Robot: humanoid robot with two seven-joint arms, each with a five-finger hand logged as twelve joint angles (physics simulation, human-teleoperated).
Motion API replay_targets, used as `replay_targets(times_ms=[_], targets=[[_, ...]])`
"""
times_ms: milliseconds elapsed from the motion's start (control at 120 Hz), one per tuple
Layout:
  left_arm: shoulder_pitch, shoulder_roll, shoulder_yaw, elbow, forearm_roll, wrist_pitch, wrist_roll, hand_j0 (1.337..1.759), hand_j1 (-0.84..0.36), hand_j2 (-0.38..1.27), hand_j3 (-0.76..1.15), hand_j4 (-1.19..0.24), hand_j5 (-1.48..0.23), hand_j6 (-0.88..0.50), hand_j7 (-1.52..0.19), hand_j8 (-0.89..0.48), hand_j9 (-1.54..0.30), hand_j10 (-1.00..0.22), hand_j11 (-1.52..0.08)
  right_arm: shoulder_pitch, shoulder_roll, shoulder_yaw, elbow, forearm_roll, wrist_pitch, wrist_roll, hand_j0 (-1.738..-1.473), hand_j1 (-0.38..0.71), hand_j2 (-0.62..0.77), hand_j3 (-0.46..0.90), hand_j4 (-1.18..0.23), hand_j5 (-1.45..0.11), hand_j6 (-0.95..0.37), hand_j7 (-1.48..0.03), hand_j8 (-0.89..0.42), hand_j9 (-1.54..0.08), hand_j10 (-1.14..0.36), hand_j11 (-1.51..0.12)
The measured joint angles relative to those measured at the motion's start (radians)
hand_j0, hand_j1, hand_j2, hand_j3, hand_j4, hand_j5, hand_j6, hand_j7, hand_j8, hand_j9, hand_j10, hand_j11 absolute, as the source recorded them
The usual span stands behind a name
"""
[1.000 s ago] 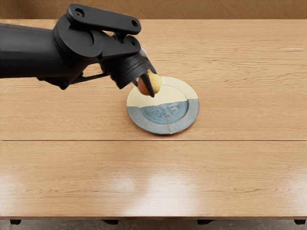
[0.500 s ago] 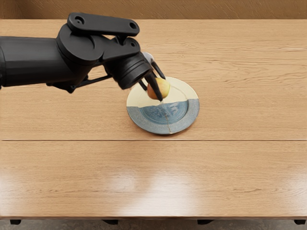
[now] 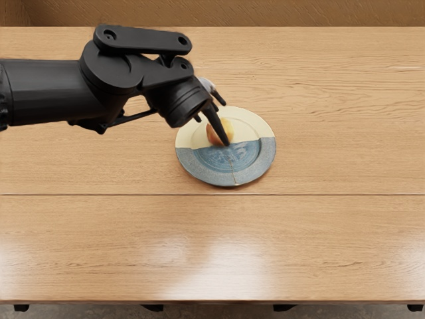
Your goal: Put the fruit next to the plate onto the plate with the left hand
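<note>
The left hand hangs over the plate at its 10 o'clock edge, the arm reaching in from 9 o'clock. Its fingers are spread apart and grip nothing. One long dark finger slants down across the fruit, and whether it touches the fruit cannot be told. The orange-yellow fruit sits on the plate's cream half, at about 11 o'clock from the plate's centre. The plate rests on the wooden table.
</note>
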Motion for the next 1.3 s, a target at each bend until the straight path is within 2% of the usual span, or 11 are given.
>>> replay_targets(times_ms=[133,200,333,433,525,633,725,842,1033,1150,1300], targets=[[-0.003,0.0,-0.04,-0.001,0.04,0.012,0.0,1.658,0.04,0.07,0.0,-0.27,-0.35,-0.25,-0.35,-0.25,-0.35,-0.27,-0.35,0.0,0.0,0.0,0.0,0.0,0.0,0.0,-1.658,-0.3,-0.01,0.0,-0.04,-0.05,-0.04,-0.05,-0.04,-0.05,-0.04,-0.05],[-0.004,0.0,-0.079,-0.033,0.083,0.011,0.0,1.658,0.04,0.06,0.0,-0.27,-0.34,-0.25,-0.34,-0.25,-0.34,-0.26,-0.34,0.0,0.0,0.0,0.0,0.0,0.0,0.0,-1.658,-0.3,-0.01,0.0,-0.04,-0.05,-0.04,-0.05,-0.04,-0.05,-0.04,-0.05],[0.017,0.275,-0.17,-0.199,0.185,-0.01,-0.003,1.658,0.05,0.06,0.0,-0.26,-0.33,-0.25,-0.33,-0.25,-0.33,-0.26,-0.33,0.0,0.0,0.0,0.0,0.0,0.0,0.0,-1.658,-0.3,-0.01,0.0,-0.04,-0.05,-0.04,-0.05,-0.04,-0.05,-0.04,-0.05],[0.164,0.443,-0.283,-0.299,0.242,-0.147,-0.051,1.658,0.05,0.05,0.0,-0.25,-0.33,-0.25,-0.33,-0.25,-0.33,-0.25,-0.33,0.0,0.0,0.0,0.0,0.0,0.0,0.0,-1.658,-0.3,-0.01,0.0,-0.04,-0.05,-0.04,-0.05,-0.04,-0.05,-0.04,-0.05],[0.37,0.568,-0.438,-0.367,0.338,-0.309,-0.093,1.658,0.05,0.05,0.0,-0.25,-0.33,-0.25,-0.33,-0.25,-0.33,-0.25,-0.33,0.0,0.0,0.0,0.0,0.0,0.0,0.0,-1.658,-0.3,-0.01,0.0,-0.04,-0.05,-0.04,-0.05,-0.04,-0.05,-0.04,-0.05],[0.565,0.715,-0.64,-0.428,0.42,-0.525,-0.154,1.658,0.05,0.05,0.0,-0.25,-0.33,-0.25,-0.33,-0.25,-0.33,-0.25,-0.33,0.0,0.0,0.0,0.0,0.0,0.0,0.0,-1.658,-0.3,-0.01,0.0,-0.04,-0.05,-0.04,-0.05,-0.04,-0.05,-0.04,-0.05],[0.812,0.747,-0.861,-0.457,0.467,-0.73,-0.19,1.658,0.05,0.05,0.0,-0.25,-0.33,-0.25,-0.33,-0.25,-0.33,-0.25,-0.33,0.0,0.0,0.0,0.0,0.0,0.0,0.0,-1.658,-0.3,-0.01,0.0,-0.04,-0.05,-0.04,-0.05,-0.04,-0.05,-0.04,-0.05],[0.994,0.802,-1.13,-0.47,0.503,-0.871,-0.208,1.658,0.05,0.05,0.0,-0.25,-0.33,-0.25,-0.33,-0.25,-0.33,-0.25,-0.33,0.0,0.0,0.0,0.0,0.0,0.0,0.0,-1.658,-0.3,-0.01,0.0,-0.04,-0.05,-0.04,-0.05,-0.04,-0.05,-0.04,-0.05],[1.136,0.824,-1.392,-0.472,0.515,-0.928,-0.215,1.658,0.05,0.05,0.0,-0.25,-0.33,-0.25,-0.33,-0.25,-0.33,-0.25,-0.33,0.0,0.0,0.0,0.0,0.0,0.0,0.0,-1.658,-0.3,-0.01,0.0,-0.04,-0.05,-0.04,-0.05,-0.04,-0.05,-0.04,-0.05],[1.165,0.822,-1.464,-0.471,0.515,-0.935,-0.216,1.658,0.05,0.05,0.0,-0.25,-0.33,-0.25,-0.33,-0.25,-0.33,-0.25,-0.33,0.0,0.0,0.0,0.0,0.0,0.0,0.0,-1.658,-0.3,-0.01,0.0,-0.04,-0.05,-0.04,-0.05,-0.04,-0.05,-0.04,-0.05],[1.186,0.814,-1.493,-0.471,0.512,-0.938,-0.216,1.658,0.05,0.05,0.0,-0.25,-0.33,-0.25,-0.33,-0.25,-0.33,-0.25,-0.33,0.0,0.0,0.0,0.0,0.0,0.0,0.0,-1.658,-0.3,-0.01,0.0,-0.04,-0.05,-0.04,-0.05,-0.04,-0.05,-0.04,-0.05]])
